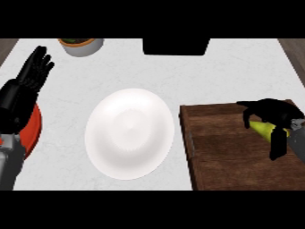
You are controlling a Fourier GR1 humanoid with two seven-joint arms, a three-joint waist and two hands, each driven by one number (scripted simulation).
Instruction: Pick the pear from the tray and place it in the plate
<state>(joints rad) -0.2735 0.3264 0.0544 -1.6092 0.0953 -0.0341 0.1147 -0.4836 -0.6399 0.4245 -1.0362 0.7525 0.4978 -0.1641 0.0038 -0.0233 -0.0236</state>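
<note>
Tray (234,152): dark wood, lying at the bench's near right corner and running back toward the middle of the right side.
Right robot hand (273,117): over the tray's far right part — fingers and thumb curled down round the pear, one finger trailing toward the near edge.
Pear (265,129): yellow-green, at the tray's right side, with the right robot hand round it; only a strip of it shows between the black fingers, and whether it touches the wood cannot be told.
Plate (129,133): white, in the middle of the bench, just left of the tray, with a narrow gap of bench between them; nothing lies on it.
Red disc (31,129): at the bench's left edge, partly hidden by the left forearm; what it is cannot be told.
Left robot hand (29,76): at the left edge, beyond the red disc — fingers straight and pointing to the far side, holding nothing, resting.
Bench (201,76): pale, marbled top; bare stretch between plate and far edge.
Pot (81,45): grey, round, with brown fill and a little green, at the far edge toward the left corner.
Dark box (175,46): black, at the far edge near its middle, well apart from the plate.
</note>
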